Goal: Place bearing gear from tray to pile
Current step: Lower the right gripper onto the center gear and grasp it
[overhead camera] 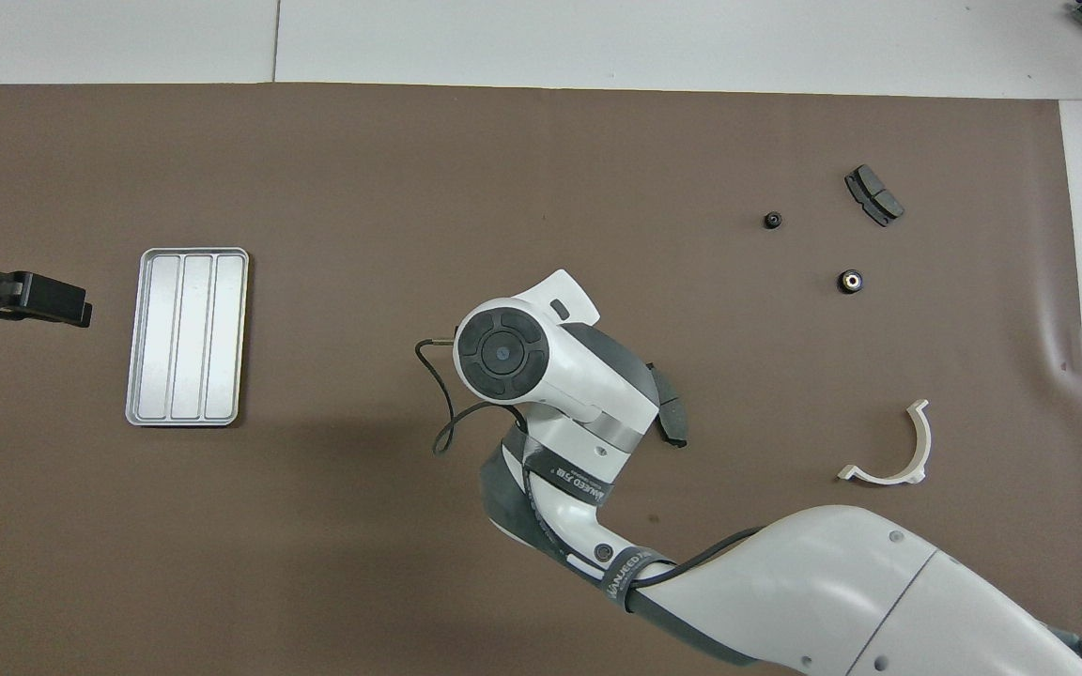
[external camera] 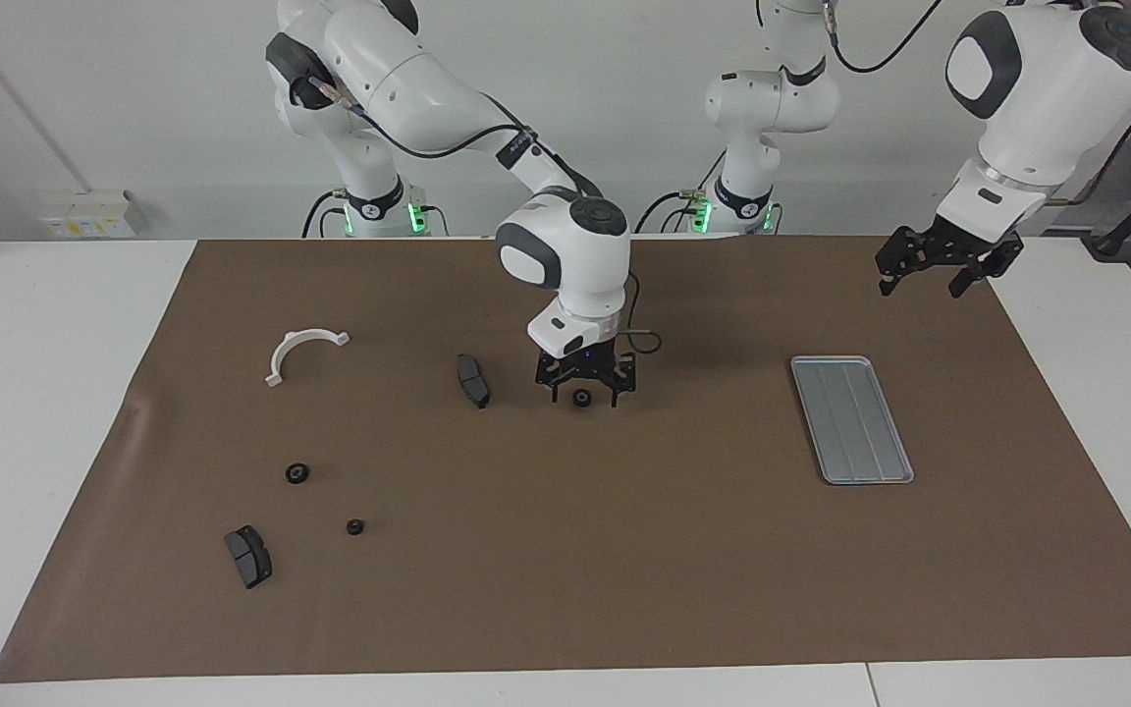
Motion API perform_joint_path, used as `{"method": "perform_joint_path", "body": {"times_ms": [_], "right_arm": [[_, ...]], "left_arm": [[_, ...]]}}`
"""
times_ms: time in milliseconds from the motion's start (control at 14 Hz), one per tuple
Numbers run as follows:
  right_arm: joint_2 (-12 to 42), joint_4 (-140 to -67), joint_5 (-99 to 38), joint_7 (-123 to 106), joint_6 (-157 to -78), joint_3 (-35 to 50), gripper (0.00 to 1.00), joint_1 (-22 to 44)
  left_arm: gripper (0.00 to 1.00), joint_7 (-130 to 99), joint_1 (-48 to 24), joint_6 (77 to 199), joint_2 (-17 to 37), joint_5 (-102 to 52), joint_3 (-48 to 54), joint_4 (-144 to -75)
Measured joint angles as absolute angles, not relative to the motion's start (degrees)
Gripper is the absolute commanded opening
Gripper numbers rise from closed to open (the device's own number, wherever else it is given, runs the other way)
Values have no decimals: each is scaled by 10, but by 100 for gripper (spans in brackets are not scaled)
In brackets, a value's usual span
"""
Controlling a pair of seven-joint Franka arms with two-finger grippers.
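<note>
The silver-grey ridged tray [external camera: 852, 419] [overhead camera: 188, 335] lies bare toward the left arm's end of the brown mat. A small black bearing gear [external camera: 582, 397] rests on the mat's middle, not on the tray. My right gripper [external camera: 584, 391] is down over it, open, one finger on each side; in the overhead view the right wrist hides both. The pile spreads toward the right arm's end: a brake pad [external camera: 472, 380] [overhead camera: 671, 420], another brake pad [external camera: 248, 556] [overhead camera: 873, 195] and a white bracket [external camera: 302, 352] [overhead camera: 888, 451]. My left gripper [external camera: 931, 280] [overhead camera: 53, 302] hangs open and holds nothing, raised beside the tray.
Two more small black gears [external camera: 297, 473] [external camera: 354, 527] sit on the mat among the pile parts, seen too from overhead as one gear [overhead camera: 849, 281] and a smaller one [overhead camera: 772, 221]. White tabletop [external camera: 55, 412] borders the mat.
</note>
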State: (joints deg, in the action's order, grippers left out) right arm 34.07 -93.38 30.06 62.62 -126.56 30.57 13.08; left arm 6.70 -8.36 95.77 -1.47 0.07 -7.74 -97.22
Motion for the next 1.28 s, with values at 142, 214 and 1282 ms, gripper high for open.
{"method": "perform_joint_path", "body": {"times_ms": [142, 214, 1282], "right_arm": [[353, -939, 303, 626, -1266, 309, 100, 134], [356, -944, 303, 626, -1266, 311, 100, 134], [340, -999, 303, 626, -1319, 318, 83, 118]], "left_arm": [[100, 67, -84, 958, -17, 1, -76, -972], [100, 67, -84, 958, -17, 1, -76, -972], [100, 24, -83, 970, -17, 1, -74, -972]]}}
